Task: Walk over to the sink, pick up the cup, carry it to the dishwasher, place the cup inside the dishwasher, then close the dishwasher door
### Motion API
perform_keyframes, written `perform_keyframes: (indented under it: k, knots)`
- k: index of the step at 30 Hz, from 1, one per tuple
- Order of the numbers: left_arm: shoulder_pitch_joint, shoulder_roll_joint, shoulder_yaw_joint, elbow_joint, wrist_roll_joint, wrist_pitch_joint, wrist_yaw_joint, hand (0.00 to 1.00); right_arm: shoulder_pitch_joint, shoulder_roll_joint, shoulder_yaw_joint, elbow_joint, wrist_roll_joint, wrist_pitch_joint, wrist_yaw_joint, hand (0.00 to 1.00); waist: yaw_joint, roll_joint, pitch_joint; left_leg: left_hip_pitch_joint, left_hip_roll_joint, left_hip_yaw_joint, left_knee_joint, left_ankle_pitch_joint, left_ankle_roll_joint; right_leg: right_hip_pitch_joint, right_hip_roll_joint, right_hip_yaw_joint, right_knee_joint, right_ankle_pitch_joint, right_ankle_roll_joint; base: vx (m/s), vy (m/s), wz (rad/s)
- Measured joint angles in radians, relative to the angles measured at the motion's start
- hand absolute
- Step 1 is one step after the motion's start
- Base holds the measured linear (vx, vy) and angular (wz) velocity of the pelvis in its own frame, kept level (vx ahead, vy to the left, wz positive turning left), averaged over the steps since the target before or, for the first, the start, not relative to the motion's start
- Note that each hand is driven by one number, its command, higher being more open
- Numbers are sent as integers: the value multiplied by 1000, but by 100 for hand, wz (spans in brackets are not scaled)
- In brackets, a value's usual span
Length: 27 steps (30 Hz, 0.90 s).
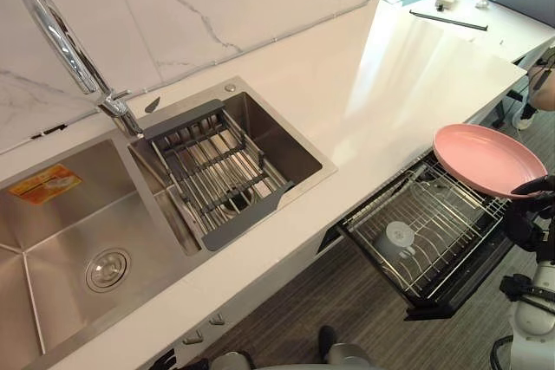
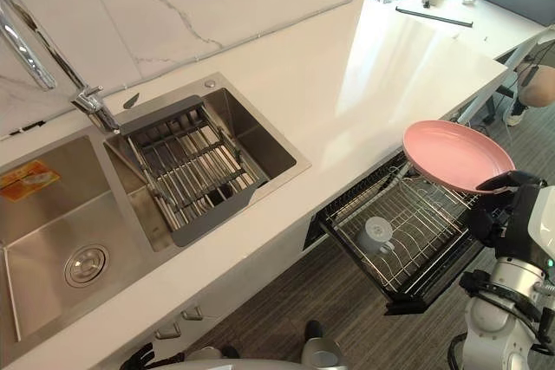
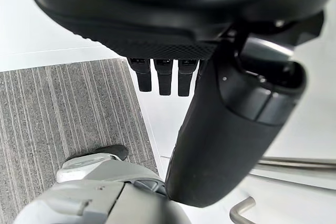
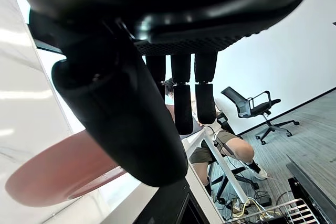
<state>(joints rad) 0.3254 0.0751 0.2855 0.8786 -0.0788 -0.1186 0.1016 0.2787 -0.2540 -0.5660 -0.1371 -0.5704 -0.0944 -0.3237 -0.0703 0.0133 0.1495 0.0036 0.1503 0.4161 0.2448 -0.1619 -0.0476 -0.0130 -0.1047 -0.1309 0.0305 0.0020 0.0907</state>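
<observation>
Left eye view: cup (image 1: 397, 238) already sits in the pulled-out dishwasher rack (image 1: 451, 223), near-left part; can't tell which way up. R hand (image 2: 507, 201) grips the right rim of a pink plate (image 2: 455, 153), held roughly flat over the rack's far-right end, so the cup lies below & left of that hand. L hand (image 3: 220, 140) hangs low at near left, fingers loose, empty. R hand is much nearer the rack. Sink (image 1: 52, 240) is well left.

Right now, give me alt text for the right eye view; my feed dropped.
The right hand holds a pink plate above the pulled-out dishwasher rack, where a cup sits. To the left, a double sink in the white counter holds a grey drain basket beside the faucet.
</observation>
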Motion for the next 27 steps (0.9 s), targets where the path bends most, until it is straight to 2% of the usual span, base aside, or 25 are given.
perform_keyframes:
  k: [5,7,10,13,15,16,17,18,20,21,27]
  knots:
    - [-3,0,-24,0,0,0,-17,90,2,21,-3,89,67,2,0,30,-4,12,1,5,-21,6,-29,17,6,-4,-11,9,-18,18,3,-62,7,-4]
    - [-10,-1,-53,0,0,-3,-21,90,-4,19,-20,116,83,2,0,30,-4,30,11,0,-31,10,-32,19,8,-16,-20,15,-12,22,7,-68,36,-6]
    - [-35,-8,-78,1,0,-6,-28,90,-55,-2,-32,169,155,13,-1,30,-9,63,39,-39,-48,35,-35,26,20,-92,-37,44,29,22,8,-77,47,-20]
    - [-59,-20,-78,1,-1,-19,-34,90,-93,-33,-35,172,189,16,-1,30,-17,86,76,-75,-56,59,-35,31,30,-157,-48,72,66,22,9,-81,44,-20]
    - [-73,-22,-78,1,-1,-22,-35,90,-114,-51,-38,180,209,17,-6,30,-24,90,98,-95,-62,64,-35,33,34,-190,-54,81,86,21,11,-45,25,-11]
    - [-78,-22,-78,0,-2,-28,-35,90,-124,-61,-38,189,228,17,-10,30,-24,103,103,-103,-64,70,-35,35,36,-207,-54,89,96,21,13,-30,12,-8]
    - [-79,-23,-79,-1,-2,-31,-34,90,-129,-65,-38,191,232,17,-14,30,-24,94,113,-107,-64,73,-35,35,36,-214,-54,93,99,21,14,-26,7,-15]
    - [-82,-24,-79,-3,-6,-39,-34,90,-146,-70,-38,196,237,18,-16,30,-23,105,119,-116,-64,82,-35,35,37,-232,-54,102,110,21,14,-19,5,-19]
    - [-95,-27,-79,-5,-14,-45,-34,90,-179,-89,-37,208,255,17,-21,30,-22,99,143,-130,-66,96,-34,36,38,-264,-54,118,127,19,17,-29,7,-18]
    - [-107,-27,-79,-5,-21,-47,-33,90,-208,-106,-37,227,269,17,-25,30,-21,107,154,-140,-67,103,-33,38,41,-279,-54,126,131,21,19,-23,9,-12]
    - [-140,-38,-81,-18,-31,-58,-32,90,-329,-169,-29,355,350,18,-27,30,-11,117,206,-171,-68,118,-32,42,45,-329,-52,146,152,23,23,4,3,-6]
